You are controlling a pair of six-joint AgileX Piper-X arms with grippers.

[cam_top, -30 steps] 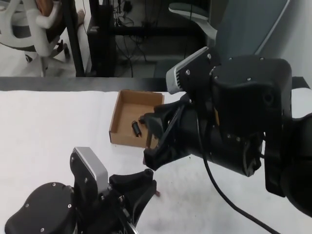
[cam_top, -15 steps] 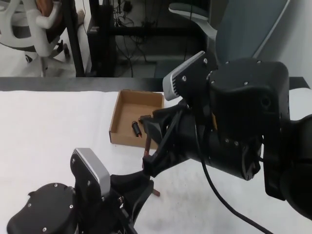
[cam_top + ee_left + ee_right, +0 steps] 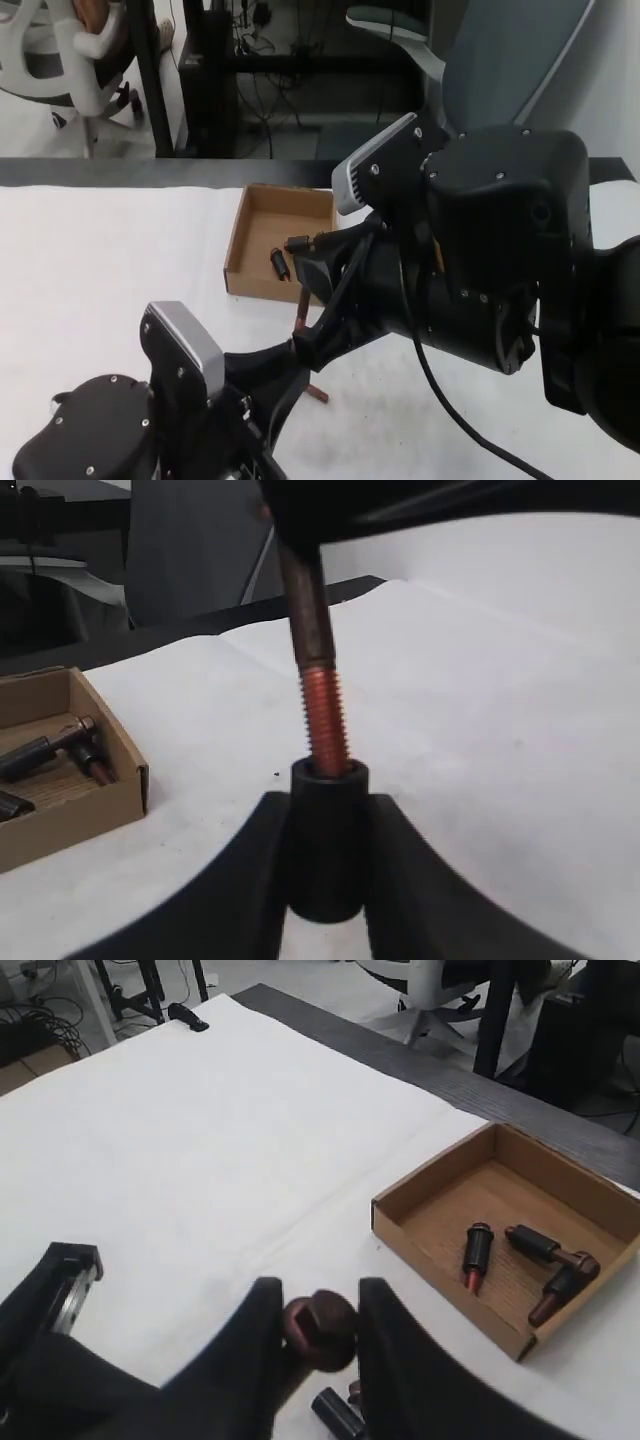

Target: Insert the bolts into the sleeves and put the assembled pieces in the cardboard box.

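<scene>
The left gripper [image 3: 322, 905] is clamped on the sleeve [image 3: 328, 825] and holds it upright, open mouth facing up. Directly above, the bolt [image 3: 318, 695] hangs vertical. Its long axis lines up with the sleeve's bore. The threaded tip sits just inside the mouth and most of the shank is clear above it. The right gripper [image 3: 318, 1332] pinches the bolt by its head, so the right arm is the one placed to drive it. The push looks to be straight down along that shared axis, and any tilt would likely bind the threads on the rim. Beyond both arms sits the box [image 3: 440, 1248], with assembled pieces [image 3: 477, 1248] lying in it.
</scene>
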